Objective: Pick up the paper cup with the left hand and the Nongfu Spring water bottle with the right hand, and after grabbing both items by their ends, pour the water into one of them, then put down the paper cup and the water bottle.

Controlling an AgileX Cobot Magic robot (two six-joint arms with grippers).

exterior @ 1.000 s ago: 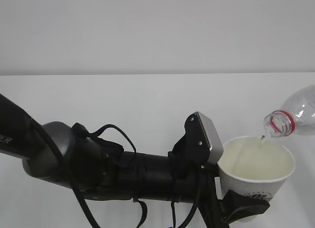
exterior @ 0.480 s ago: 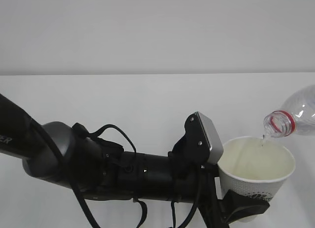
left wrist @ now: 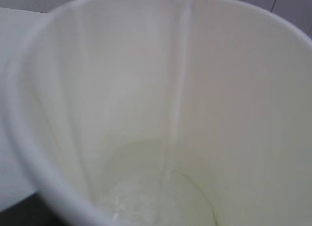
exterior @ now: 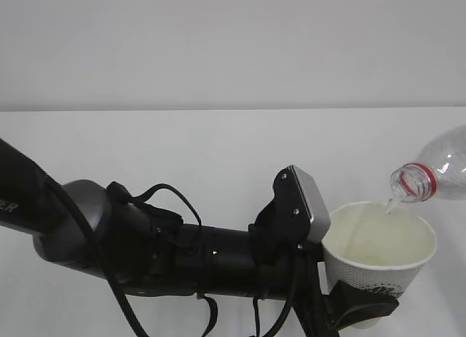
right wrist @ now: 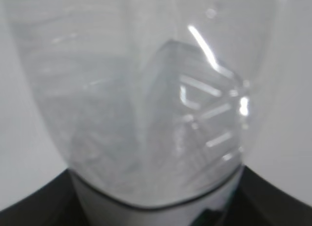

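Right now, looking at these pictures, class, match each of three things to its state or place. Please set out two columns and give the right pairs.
Column one:
1. paper cup
2. Nongfu Spring water bottle
3. water

Column two:
A. tipped over, open mouth above the cup's rim
B. running in a thin stream down the cup's inner wall
C. upright, held near its base by the left pincer

Pairs: 1-C, 2-A, 3-B
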